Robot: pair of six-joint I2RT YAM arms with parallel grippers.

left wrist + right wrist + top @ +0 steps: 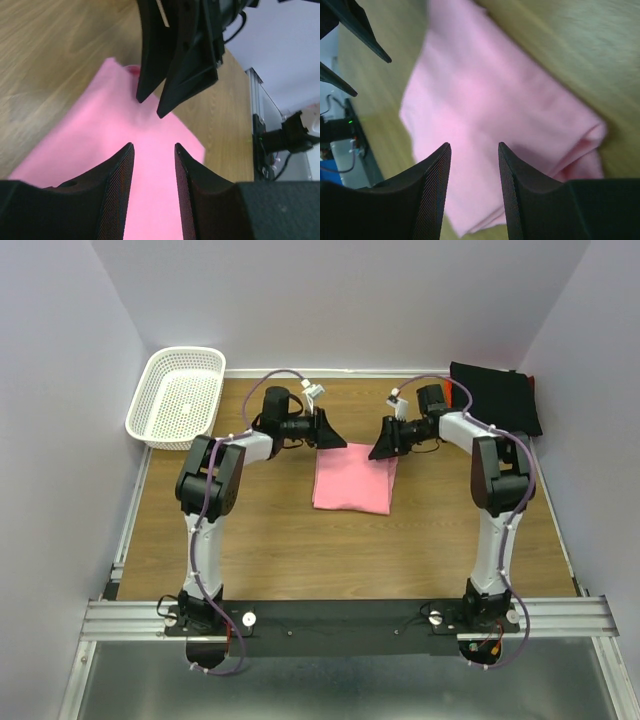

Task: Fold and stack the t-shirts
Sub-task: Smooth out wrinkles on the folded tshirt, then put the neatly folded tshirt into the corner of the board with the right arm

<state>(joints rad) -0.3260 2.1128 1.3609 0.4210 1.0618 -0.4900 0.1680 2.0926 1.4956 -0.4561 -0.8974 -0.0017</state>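
A bright pink t-shirt (354, 478) lies folded into a neat rectangle at the table's middle. My left gripper (337, 441) hangs open just over its far left corner, and in the left wrist view the pink cloth (150, 165) shows through the empty gap between the fingers. My right gripper (379, 450) hangs open over the far right corner, nothing between its fingers; the pink shirt (485, 100) fills that view. A folded black t-shirt (495, 395) lies at the far right corner, with a sliver of orange-red cloth (461, 390) at its left edge.
A white lattice basket (177, 395) stands at the far left corner. The wooden tabletop (260, 530) is bounded by purple walls and a metal rail (340, 615) at the near edge, where both arm bases sit.
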